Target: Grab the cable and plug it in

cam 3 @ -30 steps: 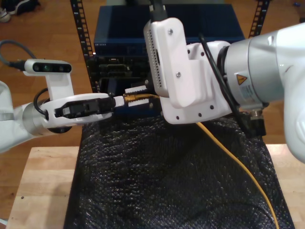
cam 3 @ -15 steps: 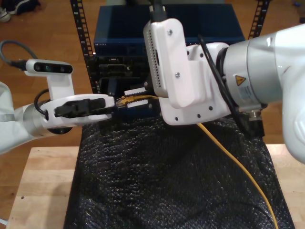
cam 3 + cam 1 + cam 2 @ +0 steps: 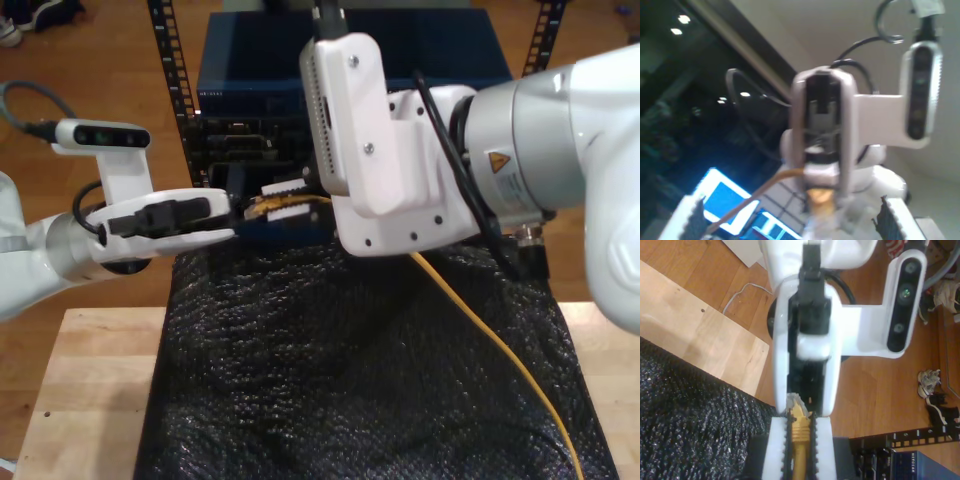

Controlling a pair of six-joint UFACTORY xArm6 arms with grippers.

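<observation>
Squarely, cable [image 3: 799,437] clamped between my second gripper's [image 3: 799,421] jaws; my first gripper's [image 3: 787,220] jaws apart.

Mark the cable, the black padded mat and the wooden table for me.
cable [image 3: 500,350], exterior view, on its yellow run over the mat.
black padded mat [image 3: 330,380], exterior view, on its middle.
wooden table [image 3: 90,390], exterior view, on its bare top.

A yellow warning triangle sticker [image 3: 497,160] is showing on the grey joint of the large arm [image 3: 560,150] at the exterior view's right, with small print beneath it (too blurred to read). Pale lettering on the blue unit [image 3: 930,460] is looking like "NETGEAR", though I cannot be sure.
</observation>
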